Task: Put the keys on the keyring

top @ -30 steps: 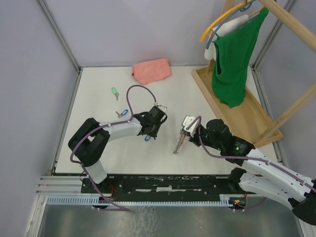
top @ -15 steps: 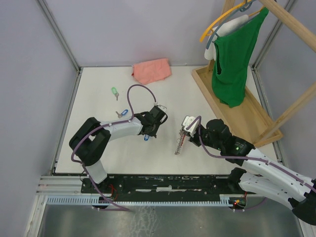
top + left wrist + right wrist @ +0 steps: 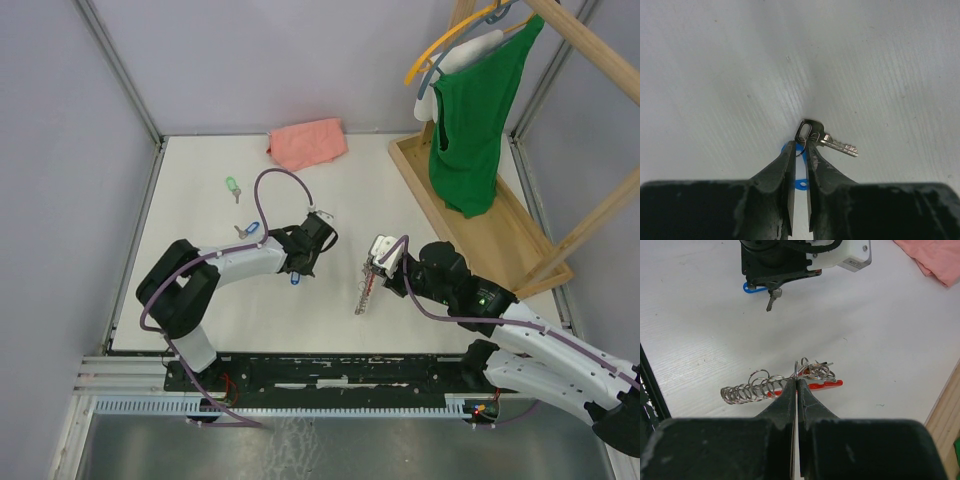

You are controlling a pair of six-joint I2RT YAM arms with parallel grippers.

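Keys (image 3: 296,280) of silver metal with coloured plastic heads lie apart on the matte white, faintly grained bench (image 3: 250,315). We see a green key (image 3: 232,186) toward the far left, a blue key (image 3: 248,231) beside the left arm, and a silver key (image 3: 829,141) at the tip of the left end effector (image 3: 801,146). That key has a flat head with an oblong slot and a notched blade. A thin wire loop (image 3: 800,151) sits at its head, and a blue plastic piece (image 3: 800,172) shows in the slit between the black fingers. Those fingers stand nearly together with a narrow gap between them; we cannot tell whether they pinch anything. To the right, the right end effector (image 3: 796,381) has its fingers pressed together on the keyring (image 3: 757,386), a springy chain of shiny split rings held above the bench with a red plastic tab (image 3: 827,384) beside it. A crumpled pink cloth (image 3: 307,142) rests at the far edge.
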